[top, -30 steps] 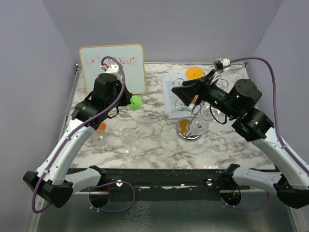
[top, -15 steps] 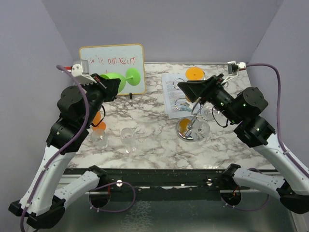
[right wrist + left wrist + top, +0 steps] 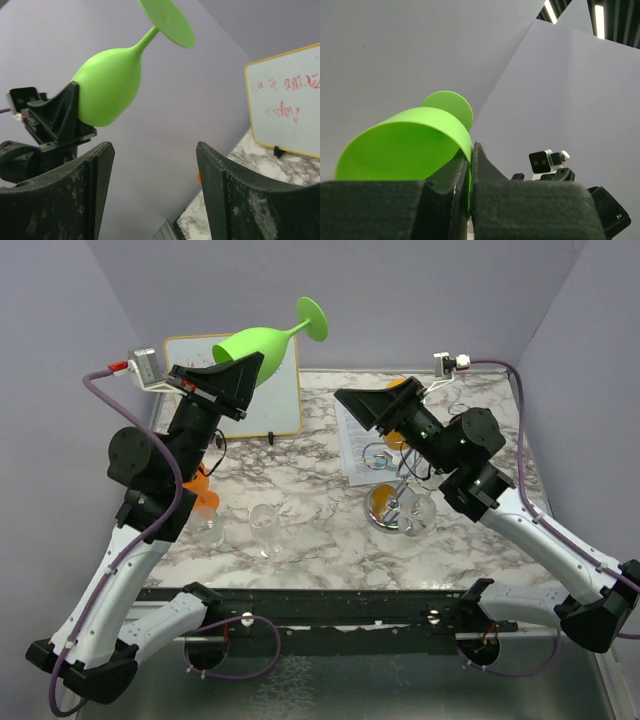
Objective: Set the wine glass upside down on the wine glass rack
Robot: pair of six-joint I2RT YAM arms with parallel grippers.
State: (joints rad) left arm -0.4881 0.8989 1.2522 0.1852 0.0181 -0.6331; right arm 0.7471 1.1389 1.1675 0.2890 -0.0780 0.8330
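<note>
Left gripper pinches the wine glass by its rim, aloft, foot toward the wide-open right gripper. Centre your right jaws on the stem before releasing. The wine glass rack stands on the table under the right arm.

The view from above is lit softly and evenly, with only pale shadows lying on the marble counter. In the left wrist view bright strip lights burn at the upper right, while the left pincer along the bottom edge is dark and blurred. In the right wrist view the green wine glass is sharp with a gentle shine, and the right pincer below it is slightly soft.
</note>
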